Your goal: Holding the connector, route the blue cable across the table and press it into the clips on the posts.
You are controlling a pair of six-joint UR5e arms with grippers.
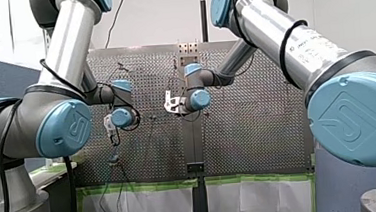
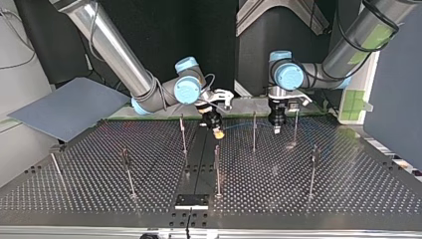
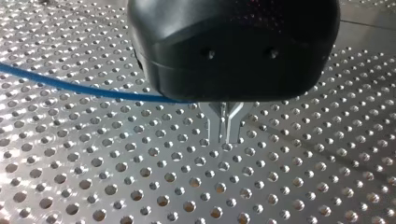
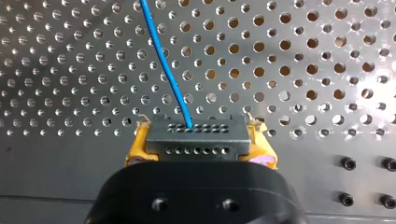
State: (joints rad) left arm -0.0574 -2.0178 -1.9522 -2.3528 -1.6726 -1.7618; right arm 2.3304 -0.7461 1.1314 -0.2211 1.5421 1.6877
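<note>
In the right wrist view my right gripper (image 4: 198, 140) is shut on a dark grey connector (image 4: 196, 133), with yellow pads (image 4: 136, 150) on both sides of it. The blue cable (image 4: 166, 65) leaves the connector's face and runs ahead over the perforated plate. In the top view this gripper (image 2: 217, 131) hangs near the plate's far middle. My left gripper (image 2: 276, 128) hangs to its right. Its metal fingers (image 3: 219, 125) stand together just above the plate. The blue cable (image 3: 70, 87) runs in under the housing beside them. No cable shows at the fingertips.
Several thin upright posts stand on the plate, among them one (image 2: 183, 133) by my right gripper, two (image 2: 254, 130) (image 2: 296, 127) either side of my left gripper, and one (image 2: 217, 169) nearer the top view's middle. A grey board (image 2: 69, 107) lies off the plate's far left corner.
</note>
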